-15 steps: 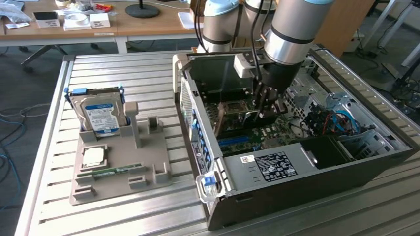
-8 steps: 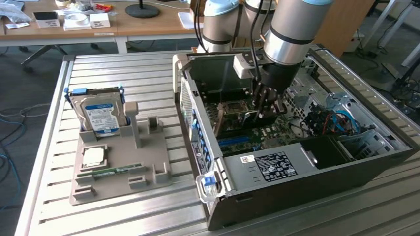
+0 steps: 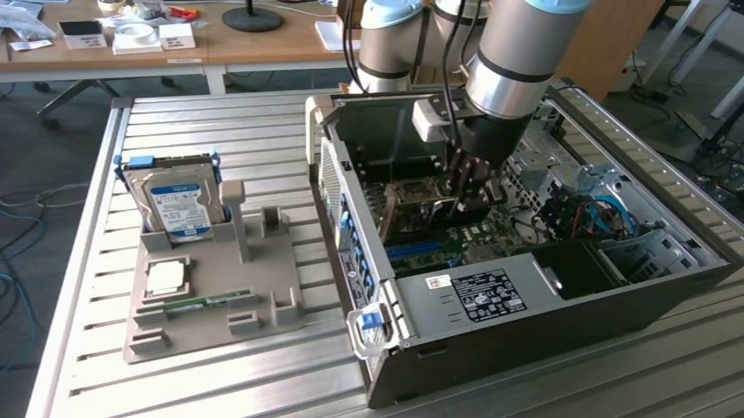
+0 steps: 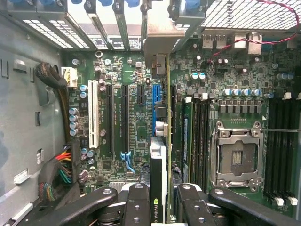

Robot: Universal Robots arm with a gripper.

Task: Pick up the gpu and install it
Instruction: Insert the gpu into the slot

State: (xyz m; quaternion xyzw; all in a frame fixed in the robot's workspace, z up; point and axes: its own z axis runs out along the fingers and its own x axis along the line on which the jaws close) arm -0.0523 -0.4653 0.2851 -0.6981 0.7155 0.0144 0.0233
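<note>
**Item 1 – end effector** (image 4: 162,207): dark, with linked fingers (image 4: 136,205) on either side of a thin card, closed on it. In the exterior view the end effector (image 3: 471,187) is lowered into the open computer case (image 3: 524,305), beneath the silver arm (image 3: 511,61).

**Item 2 – gpu** (image 4: 158,174): held edge-on between the fingers, standing upright over the green motherboard (image 4: 136,122). A green logo shows on its near end. Its pale metal bracket (image 4: 162,33) lies at the far end, against the row of rear slot openings in the case wall. The card's thin edge runs just beside the blue slot (image 4: 155,101), between that slot and the black memory slots. Whether it is seated in a slot cannot be told.

**Item 3 – motherboard fittings:** white expansion slot (image 4: 94,113), two black slots beside it, and an empty processor socket (image 4: 236,157) with a metal frame.

**Item 4 – grey fixture tray** (image 3: 261,300): lies on the slatted metal tabletop (image 3: 209,131), to the exterior view's left of the case and apart from it. It carries:
- a silver hard drive (image 3: 174,205) with a blue-white label, standing upright
- a square processor chip (image 3: 166,277), lying flat
- a narrow green memory stick (image 3: 198,305), lying flat near the chip
</note>
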